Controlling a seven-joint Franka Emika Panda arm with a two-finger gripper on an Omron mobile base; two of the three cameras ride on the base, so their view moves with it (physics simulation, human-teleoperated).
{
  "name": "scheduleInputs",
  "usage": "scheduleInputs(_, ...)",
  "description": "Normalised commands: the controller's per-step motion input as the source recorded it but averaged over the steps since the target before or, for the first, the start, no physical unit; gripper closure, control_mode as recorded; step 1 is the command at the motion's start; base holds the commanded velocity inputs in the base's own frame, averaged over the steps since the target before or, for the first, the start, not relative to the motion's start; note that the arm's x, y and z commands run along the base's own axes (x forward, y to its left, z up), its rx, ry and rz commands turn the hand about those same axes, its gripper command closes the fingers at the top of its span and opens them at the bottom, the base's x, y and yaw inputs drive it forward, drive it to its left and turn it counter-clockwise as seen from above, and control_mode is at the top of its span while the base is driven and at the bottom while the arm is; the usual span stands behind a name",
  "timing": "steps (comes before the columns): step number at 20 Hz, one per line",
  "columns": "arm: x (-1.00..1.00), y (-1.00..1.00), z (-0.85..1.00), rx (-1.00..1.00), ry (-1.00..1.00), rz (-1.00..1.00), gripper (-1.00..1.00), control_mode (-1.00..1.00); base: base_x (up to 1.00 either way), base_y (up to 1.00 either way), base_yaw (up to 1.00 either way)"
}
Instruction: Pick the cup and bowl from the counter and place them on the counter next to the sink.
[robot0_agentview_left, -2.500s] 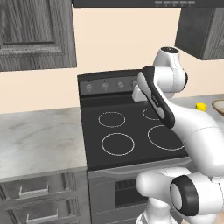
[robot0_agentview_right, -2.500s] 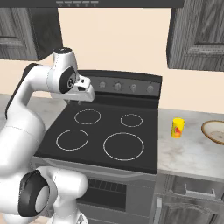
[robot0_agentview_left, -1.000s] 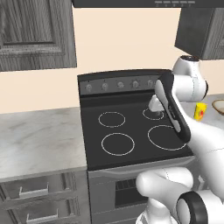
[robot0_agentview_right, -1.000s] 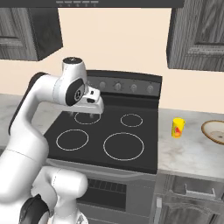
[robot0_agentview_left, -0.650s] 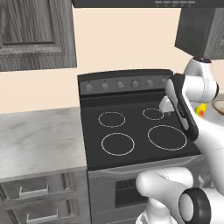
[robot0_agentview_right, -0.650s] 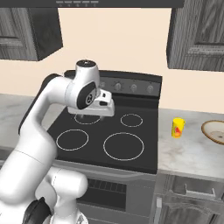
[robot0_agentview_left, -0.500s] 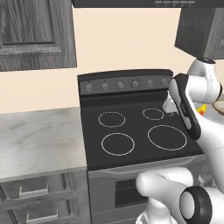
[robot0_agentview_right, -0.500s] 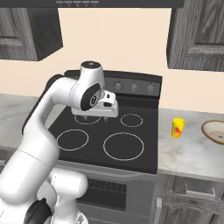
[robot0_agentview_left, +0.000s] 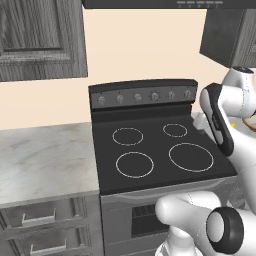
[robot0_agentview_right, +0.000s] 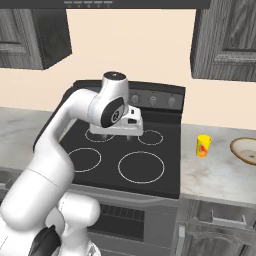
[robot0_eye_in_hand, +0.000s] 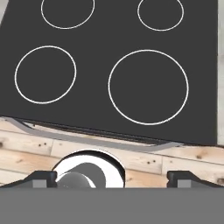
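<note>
The small yellow cup (robot0_agentview_right: 203, 145) stands upright on the marbled counter (robot0_agentview_right: 220, 175) just right of the stove. The tan-rimmed bowl (robot0_agentview_right: 244, 150) sits further right on the same counter, cut off by the picture's edge. My gripper (robot0_agentview_right: 116, 136) hangs over the front edge of the black stovetop (robot0_agentview_right: 142, 167), well left of the cup and apart from both things. In the hand view its dark fingertips (robot0_eye_in_hand: 41, 177) stand far apart at the bottom, open, with nothing between them, looking down on the burner rings. The sink is out of view.
The stove's knob panel (robot0_agentview_right: 155, 100) rises behind the hand. Dark wall cabinets (robot0_agentview_right: 225, 40) hang above the cup's counter. More counter (robot0_agentview_left: 45, 160) over drawers lies left of the stove (robot0_agentview_left: 150, 150). My own arm fills the right side of the left base view.
The arm has swung rightward across the stovetop, carrying the hand closer to the cup's side. The jaws have stayed open. Cup and bowl have not moved.
</note>
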Motion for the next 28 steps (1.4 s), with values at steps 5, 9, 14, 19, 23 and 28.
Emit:
scheduleInputs(5, 0.0, -0.14, -0.11, 0.0, 0.07, 0.0, -1.0, -1.0, 0.0, 0.0, 0.0)
scheduleInputs(9, 0.0, -0.21, -0.12, 0.0, 0.07, 0.0, -1.0, -1.0, 0.0, 0.0, 0.0)
scheduleInputs(14, 0.0, -0.31, -0.14, 0.0, 0.07, 0.0, -1.0, -1.0, 0.0, 0.0, 0.0)
scheduleInputs(19, 0.0, -0.33, -0.12, 0.0, 0.05, 0.0, -1.0, -1.0, 0.0, 0.0, 0.0)
scheduleInputs(23, 0.0, -0.34, -0.07, 0.0, 0.03, 0.0, -1.0, -1.0, 0.0, 0.0, 0.0)
scheduleInputs(28, 0.0, -0.32, -0.03, 0.0, 0.02, 0.0, -1.0, -1.0, 0.0, 0.0, 0.0)
